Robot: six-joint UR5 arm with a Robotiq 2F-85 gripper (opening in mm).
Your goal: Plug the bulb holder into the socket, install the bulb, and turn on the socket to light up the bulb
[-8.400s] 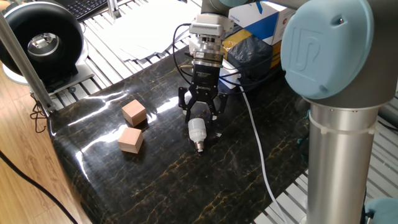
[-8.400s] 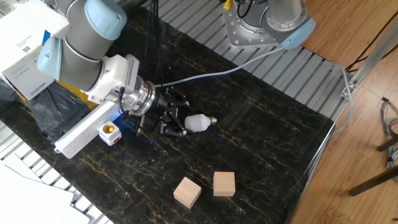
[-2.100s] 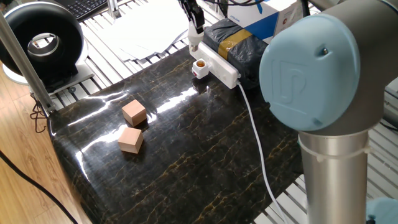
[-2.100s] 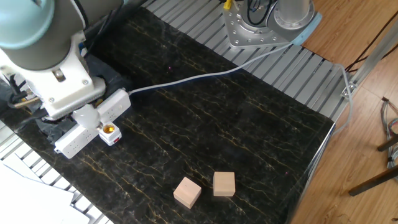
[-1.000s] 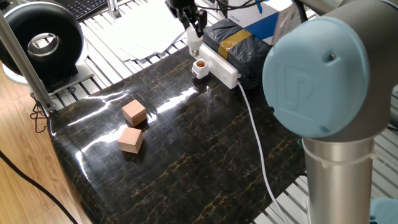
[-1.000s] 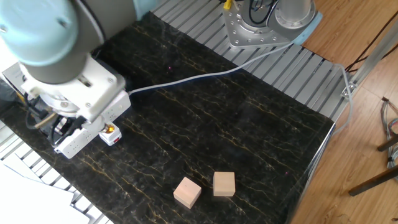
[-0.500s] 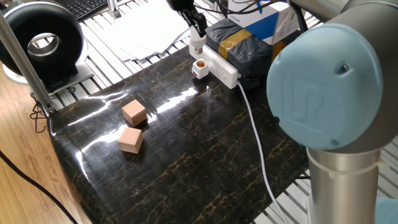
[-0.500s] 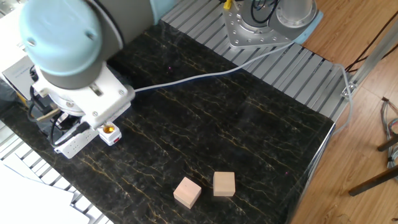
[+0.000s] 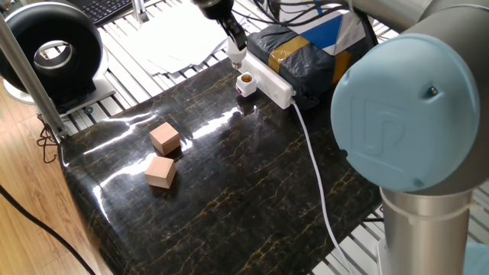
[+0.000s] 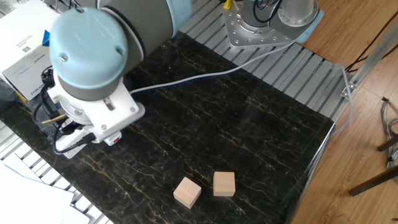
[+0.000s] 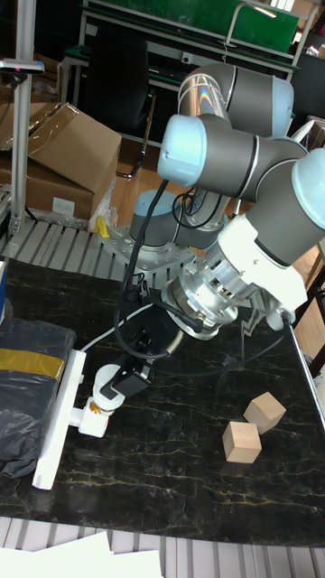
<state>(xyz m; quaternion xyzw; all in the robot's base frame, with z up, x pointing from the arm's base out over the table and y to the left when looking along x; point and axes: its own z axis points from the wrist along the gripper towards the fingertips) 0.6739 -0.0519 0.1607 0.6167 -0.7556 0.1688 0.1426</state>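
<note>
Above bulb holder [image 9: 245, 82]; fingers [image 9: 238, 40] grip bulb [image 9: 238, 55].

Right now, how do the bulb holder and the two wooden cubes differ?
The bulb holder is white with an orange-brown round opening on top; the wooden cubes are plain tan. It sits against the white socket at the table's far edge, while the cubes lie apart from it on open tabletop, close together. It also looks smaller than either cube. All three are roughly cube-shaped.
</note>
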